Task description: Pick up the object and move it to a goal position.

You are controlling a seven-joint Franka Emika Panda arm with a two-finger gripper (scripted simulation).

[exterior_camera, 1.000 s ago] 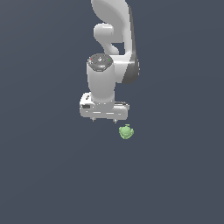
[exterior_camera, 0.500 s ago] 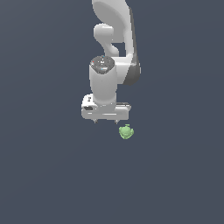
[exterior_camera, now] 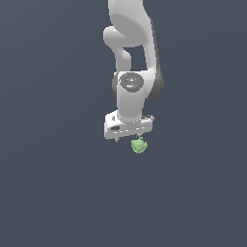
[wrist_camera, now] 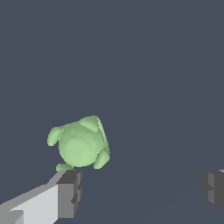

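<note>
The object [exterior_camera: 139, 145] is a small light-green lumpy blob on the flat dark-grey ground, just below the white gripper's hand on the exterior view's right. My gripper [exterior_camera: 129, 137] hangs from the white arm, pointing down, close over the blob. In the wrist view the object [wrist_camera: 81, 144] lies just beyond one grey fingertip [wrist_camera: 70, 192], not between the fingers. The other fingertip [wrist_camera: 214, 188] is far off to the side. The gripper [wrist_camera: 142, 190] is open wide and empty.
A plain dark-grey surface fills both views. The white arm [exterior_camera: 130, 43] rises from the gripper to the top of the exterior view. Nothing else shows.
The gripper has moved toward the exterior view's right and a little lower, closing on the blob. The blob has not moved.
</note>
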